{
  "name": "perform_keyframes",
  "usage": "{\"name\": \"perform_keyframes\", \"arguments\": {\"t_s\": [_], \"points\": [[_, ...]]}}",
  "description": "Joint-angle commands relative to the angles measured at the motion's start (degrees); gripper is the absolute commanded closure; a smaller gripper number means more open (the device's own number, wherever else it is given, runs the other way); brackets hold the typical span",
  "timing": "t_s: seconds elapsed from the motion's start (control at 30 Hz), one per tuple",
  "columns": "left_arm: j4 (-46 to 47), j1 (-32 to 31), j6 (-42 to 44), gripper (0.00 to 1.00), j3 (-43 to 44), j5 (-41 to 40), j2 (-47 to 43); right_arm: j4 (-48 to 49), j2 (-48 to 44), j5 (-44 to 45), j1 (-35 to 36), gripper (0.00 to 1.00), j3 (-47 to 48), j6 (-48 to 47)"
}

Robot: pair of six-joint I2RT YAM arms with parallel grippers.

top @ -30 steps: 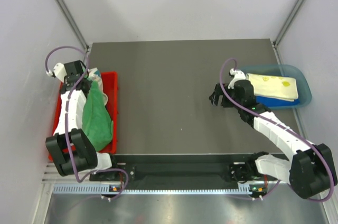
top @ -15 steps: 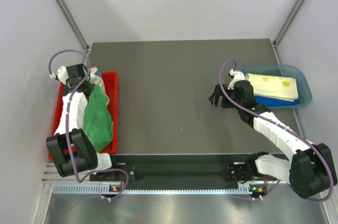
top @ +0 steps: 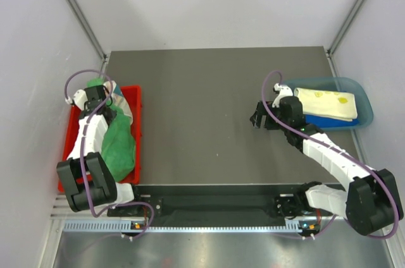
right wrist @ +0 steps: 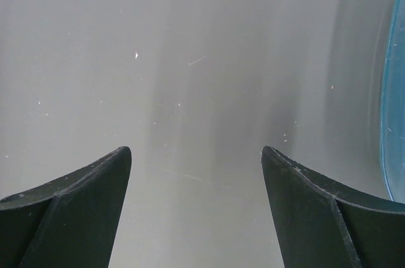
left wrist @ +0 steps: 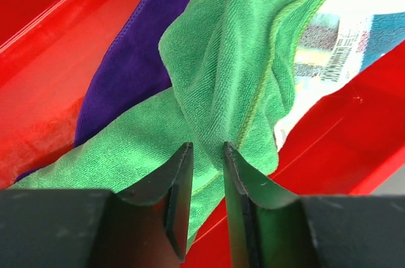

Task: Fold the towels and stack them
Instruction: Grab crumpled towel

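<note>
Green towel: lies crumpled in the red tray at the table's left edge, on top of a purple towel.
Long axis: runs near-to-far along the tray in the top view, wide end toward the arm bases and narrow gathered end pointing to the far end.
Grip point: a raised fold at that narrow far end; in the left wrist view the ridge leads up and away from the fingertips.
Left gripper: jaws drawn narrow, opening over the green fold.
Neighbour: a white printed towel lies just beyond the fold, touching it.
Nearer arm: the left by far, with the towel at its fingertips.
Right gripper: jaws wide and holding nothing, low over the bare table, well apart from the tray.
Stack: a pale yellow towel lies on a blue towel in the blue bin, just right of that gripper.
Coming move, as a judgement: lifting the fold toward the table centre, to the right, would trail the wide end behind.
</note>
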Motion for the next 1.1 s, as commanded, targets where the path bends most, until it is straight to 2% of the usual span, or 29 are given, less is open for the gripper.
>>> {"name": "perform_keyframes", "arguments": {"t_s": [0.0, 0.13, 0.17, 0.23, 0.53, 0.7, 0.9, 1.07], "points": [[1.42, 0.36, 0.24, 0.69, -0.76, -1.01, -0.62, 2.84, -0.15, -0.64, 0.76, 0.17, 0.14, 0.58], [-1.48, 0.27, -0.64, 0.57, -1.81, -2.86, -1.84, 3.10, 0.20, -0.64, 0.76, 0.16, -0.04, 0.58], [-1.92, 0.27, -0.72, 0.50, -2.08, -3.38, -3.15, 3.10, 0.46, -0.73, 0.76, 0.17, -0.04, 0.49], [-3.24, 0.36, -0.99, 0.47, -2.78, -4.18, -4.48, 3.37, 0.72, -0.90, 0.84, 0.17, -0.04, 0.66], [-5.26, 0.36, 0.42, 0.48, -6.12, -3.21, -7.12, 3.54, 1.78, -0.99, 1.11, 0.17, 0.31, 0.67], [-2.29, 0.28, -0.20, 0.50, -7.35, -1.72, -7.21, 3.55, 2.40, -0.82, 1.20, 0.17, 0.40, 0.75], [0.00, 0.36, -0.46, 0.49, -4.37, 0.30, -8.70, 3.46, 2.22, -0.38, 1.46, 0.18, 0.22, 0.49], [0.36, 0.36, -2.22, 0.46, -2.52, -2.15, -8.27, 3.72, 2.31, -0.29, 1.55, 0.18, 0.22, 0.49]]}}
